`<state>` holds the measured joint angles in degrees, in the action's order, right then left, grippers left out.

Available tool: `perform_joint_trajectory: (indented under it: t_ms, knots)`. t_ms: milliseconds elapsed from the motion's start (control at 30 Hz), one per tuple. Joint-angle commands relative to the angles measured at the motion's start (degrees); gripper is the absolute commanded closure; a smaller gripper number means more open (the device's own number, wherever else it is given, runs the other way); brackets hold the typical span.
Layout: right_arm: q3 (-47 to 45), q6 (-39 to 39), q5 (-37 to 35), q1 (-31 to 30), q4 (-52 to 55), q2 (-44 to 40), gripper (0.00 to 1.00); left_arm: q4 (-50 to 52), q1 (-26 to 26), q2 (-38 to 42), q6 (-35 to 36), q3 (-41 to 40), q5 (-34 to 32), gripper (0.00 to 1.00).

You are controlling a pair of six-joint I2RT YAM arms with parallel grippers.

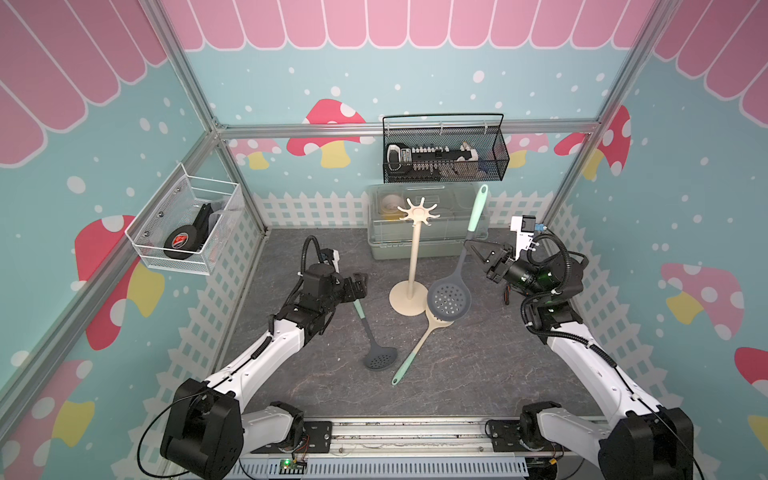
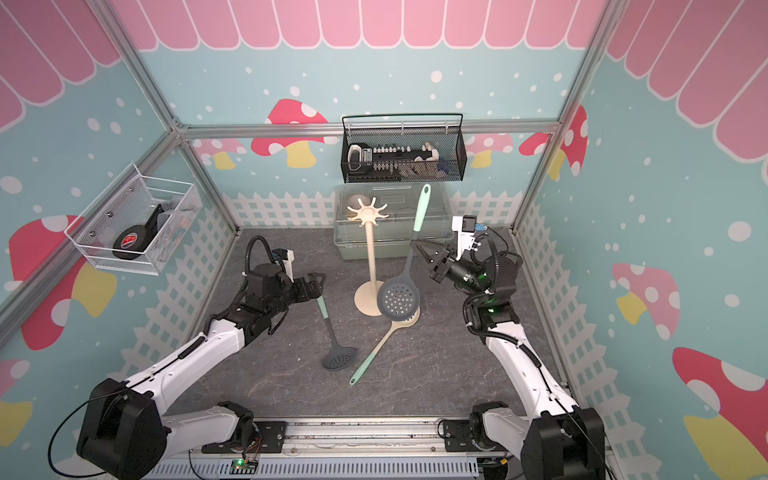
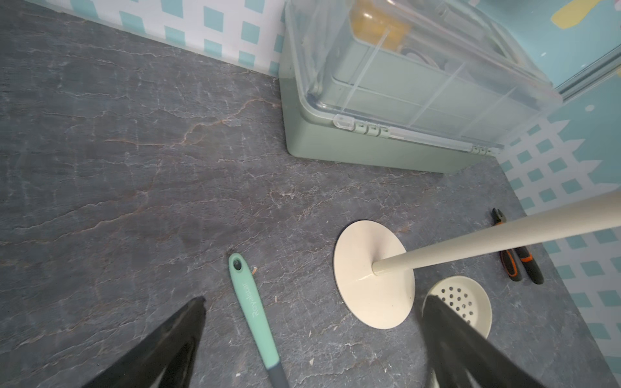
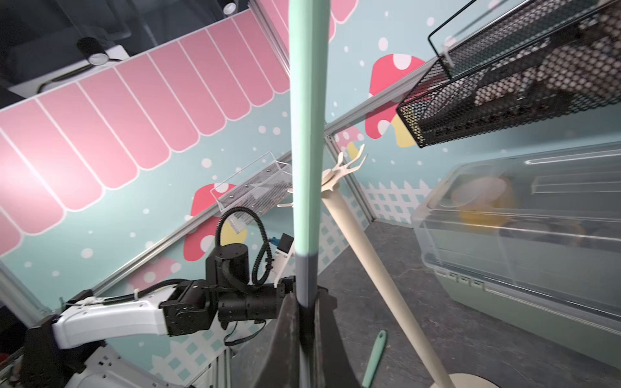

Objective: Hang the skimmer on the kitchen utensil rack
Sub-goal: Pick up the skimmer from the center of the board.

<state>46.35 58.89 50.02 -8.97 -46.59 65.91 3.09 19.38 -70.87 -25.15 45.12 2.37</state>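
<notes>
Nearest, the left arm (image 1: 266, 349) stretches in low, left gripper (image 1: 363, 286) wide open and empty over the handle of a spoon (image 1: 380, 358). Mid-table stands the rack (image 1: 414, 253). Just right of it the skimmer (image 1: 448, 298) hangs near upright, head down, handle end beside the hooks (image 1: 417, 212), pinched at its neck by the right gripper (image 1: 471, 248), which points leftward from a raised wrist.

three mint-handled utensils: one grey skimmer (image 1: 448, 297), one cream skimmer (image 1: 417, 349), one dark slotted ladle (image 1: 380, 358). one kitchen utensil rack (image 1: 414, 257). two wall baskets: one black wire basket (image 1: 444, 174), one white mesh basket (image 1: 178, 262). one lidded box (image 1: 390, 251). one pair of pliers (image 3: 508, 263). two robot arms: left arm (image 1: 270, 349), right arm (image 1: 582, 353).
</notes>
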Motion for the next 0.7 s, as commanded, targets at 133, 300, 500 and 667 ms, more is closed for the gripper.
perform_joint_trajectory:
  t_ms: [133,300,500,667]
  knots:
    - [-1.86,22.72,8.88,-0.04,-32.68,8.4,1.0,-4.67,0.05,-1.72,-0.34,-0.83,5.81,0.01]
    - [-2.29,26.23,10.16,-0.6,-38.93,10.9,1.0,-5.73,0.05,-2.33,-0.43,-0.9,7.53,0.01]
    - [-1.24,26.95,13.64,-3.17,-38.84,12.04,1.0,-6.84,0.05,-2.4,-0.61,-1.09,8.93,0.01]
    - [-2.41,26.89,14.02,-4.04,-38.84,13.48,1.0,-7.05,0.05,-2.45,-0.72,-1.13,9.36,0.01]
